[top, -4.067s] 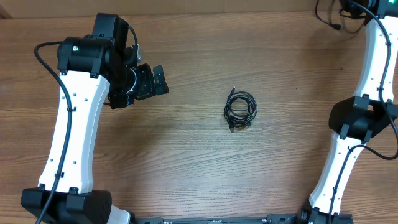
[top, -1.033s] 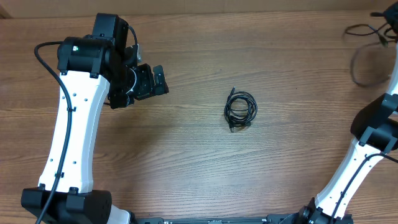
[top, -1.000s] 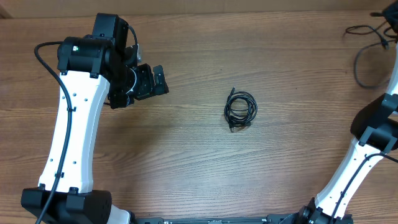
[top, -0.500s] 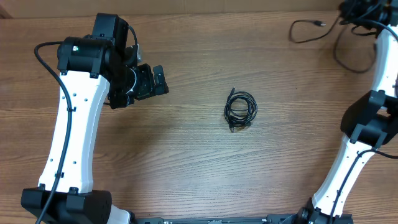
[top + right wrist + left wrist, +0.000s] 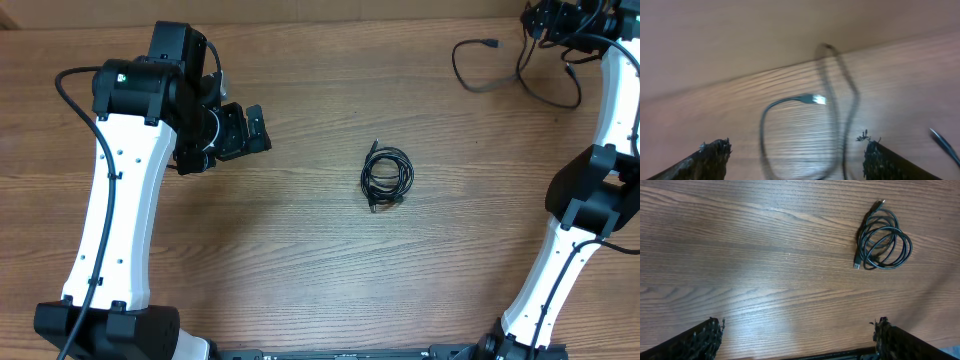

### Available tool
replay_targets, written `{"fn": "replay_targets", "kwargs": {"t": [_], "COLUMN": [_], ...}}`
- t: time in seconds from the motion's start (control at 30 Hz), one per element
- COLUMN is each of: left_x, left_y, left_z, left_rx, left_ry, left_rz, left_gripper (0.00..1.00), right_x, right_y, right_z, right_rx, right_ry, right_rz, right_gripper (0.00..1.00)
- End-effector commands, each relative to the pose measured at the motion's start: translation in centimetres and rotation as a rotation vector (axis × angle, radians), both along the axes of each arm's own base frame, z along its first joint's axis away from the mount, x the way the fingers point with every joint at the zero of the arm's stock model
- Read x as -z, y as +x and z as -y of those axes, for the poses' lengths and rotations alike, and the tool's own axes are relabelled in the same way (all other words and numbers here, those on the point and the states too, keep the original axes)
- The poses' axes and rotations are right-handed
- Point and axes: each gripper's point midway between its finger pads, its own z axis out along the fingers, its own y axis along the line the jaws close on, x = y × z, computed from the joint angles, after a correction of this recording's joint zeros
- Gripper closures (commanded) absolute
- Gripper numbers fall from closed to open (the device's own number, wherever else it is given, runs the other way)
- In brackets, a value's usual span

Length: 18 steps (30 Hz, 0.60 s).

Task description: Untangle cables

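A small coil of thin black cable (image 5: 386,178) lies on the wood table (image 5: 320,280), right of the middle; the left wrist view shows the coil (image 5: 882,242) far ahead to the right. A loose cable (image 5: 480,62) with a plug end sprawls in wavy loops at the back right. My right gripper (image 5: 545,20) hovers over it, open. In the right wrist view the loose cable (image 5: 815,98) runs blurred through the wide gap of my right gripper (image 5: 795,152), touching neither finger. My left gripper (image 5: 245,130) stands open well left of the coil, and the left wrist view shows nothing between its fingers (image 5: 796,330).
The white right arm (image 5: 570,230) rises along the table's right side and the white left arm (image 5: 120,220) along the left. The table's far edge (image 5: 320,18) lies just behind the loose cable.
My right gripper swung left along the back of the table, dragging the loose cable with it, then opened and let it go. The left arm and the coil have not moved.
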Motion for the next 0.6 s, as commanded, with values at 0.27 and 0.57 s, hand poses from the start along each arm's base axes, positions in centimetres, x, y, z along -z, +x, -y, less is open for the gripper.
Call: {"fn": "replay_targets", "kwargs": {"t": [0.27,0.57], "left_x": [-1.0,-1.0], "left_y": [-0.2,-0.2], "left_z": [0.5,0.5], "left_rx": [0.02,0.02], "left_ry": [-0.014,-0.014], "left_rz": [0.033,0.033], "left_gripper": [0.0,0.0], "right_x": [1.5,9.4], "right_y": [-5.6,-10.2], "right_z": [9.2,10.4], "right_rx": [0.552,0.73], "right_ry": [-0.032,0.035], "right_rz": [-0.2,-0.413], "right_gripper": [0.13,0.18]}}
